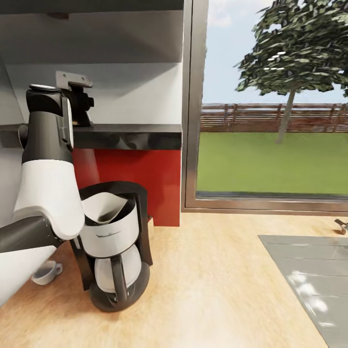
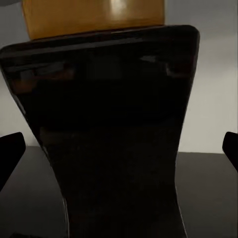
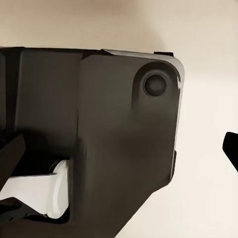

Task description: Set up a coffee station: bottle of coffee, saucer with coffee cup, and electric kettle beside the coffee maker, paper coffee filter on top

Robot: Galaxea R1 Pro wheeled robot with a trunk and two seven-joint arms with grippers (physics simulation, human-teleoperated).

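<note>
The bottle of coffee [image 2: 114, 134], black with a yellow-brown cap, stands on the black kitchen shelf [image 1: 130, 136]. My left gripper [image 1: 81, 107] is raised to the shelf. In the left wrist view the left gripper [image 2: 119, 148] is open, one fingertip on each side of the bottle's waist, with gaps. The coffee maker [image 1: 115, 246] stands on the kitchen countertop [image 1: 208, 290] with the paper coffee filter [image 1: 107, 207] in its top. The coffee cup [image 1: 46, 272] sits left of it, partly behind my arm. My right gripper [image 3: 121, 151] is open and holds nothing. Saucer and electric kettle are out of view.
A red wall panel [image 1: 140, 179] runs under the shelf, behind the coffee maker. A large window [image 1: 270, 121] with a metal frame is at the right. The steel sink [image 1: 309, 285] occupies the counter's right end. A dark part of my own body [image 3: 99, 139] lies under the right gripper.
</note>
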